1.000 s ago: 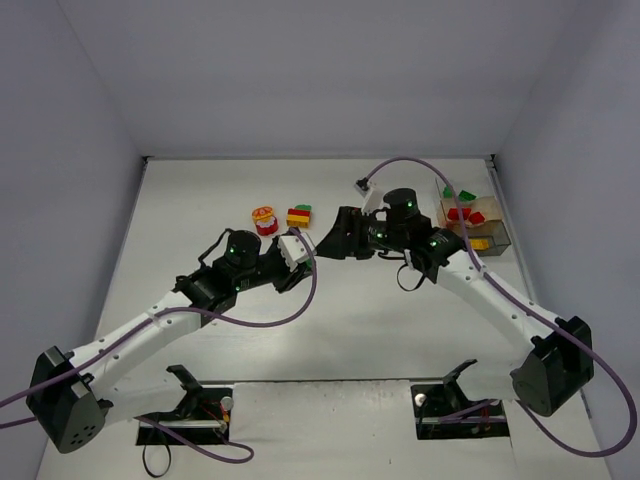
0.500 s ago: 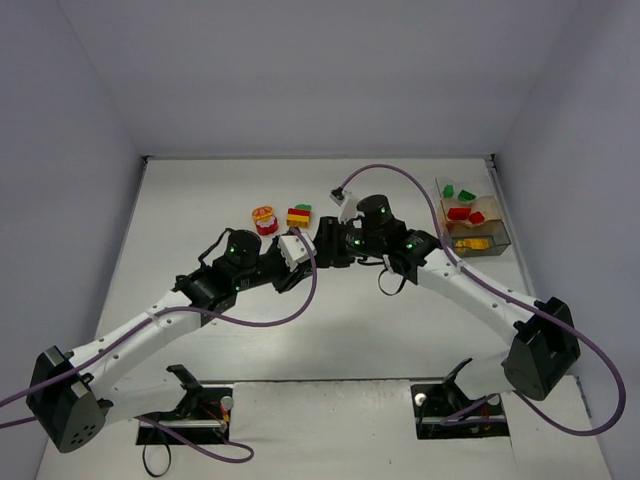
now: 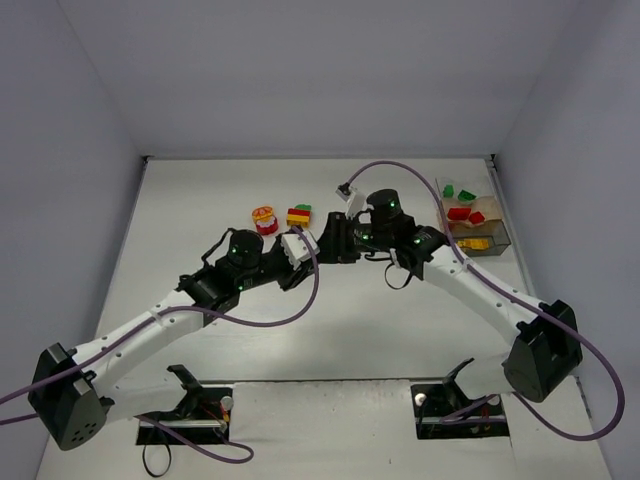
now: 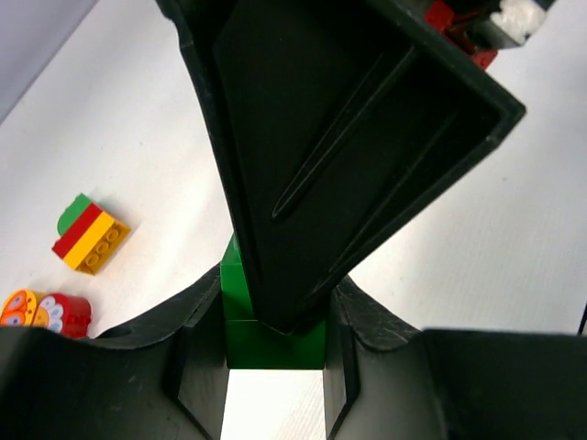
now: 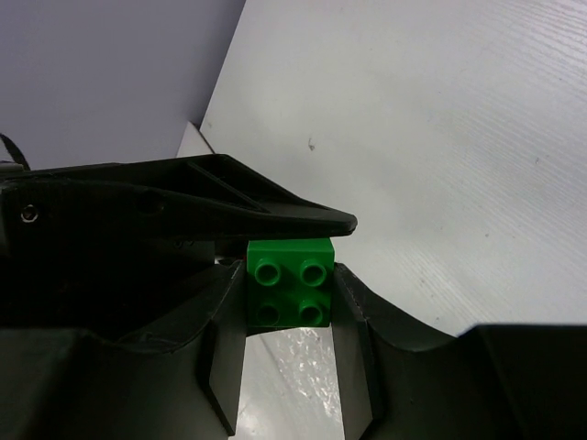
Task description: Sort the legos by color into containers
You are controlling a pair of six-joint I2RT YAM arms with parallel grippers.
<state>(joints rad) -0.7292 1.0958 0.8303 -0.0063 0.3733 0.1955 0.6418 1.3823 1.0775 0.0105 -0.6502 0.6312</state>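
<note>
A green lego (image 5: 290, 282) is held above the table's middle by both grippers, which meet tip to tip. My left gripper (image 4: 273, 316) is shut on its sides. My right gripper (image 5: 289, 295) has both fingers pressed against the same lego, studs facing its camera. In the top view the left gripper (image 3: 310, 246) and right gripper (image 3: 330, 243) hide the lego. A red-yellow-green stacked lego (image 3: 298, 216) and a round red-yellow piece (image 3: 264, 219) lie at the back. The containers tray (image 3: 503, 240) at the right holds green, red and yellow legos in separate compartments.
In the left wrist view the stacked lego (image 4: 90, 234) and the round piece (image 4: 44, 312) lie to the left of the jaws. Purple cables loop over both arms. Grey walls close in the table on three sides.
My right arm has swung left to meet the left gripper, and its fingers have closed onto the green lego. The left arm has barely moved.
</note>
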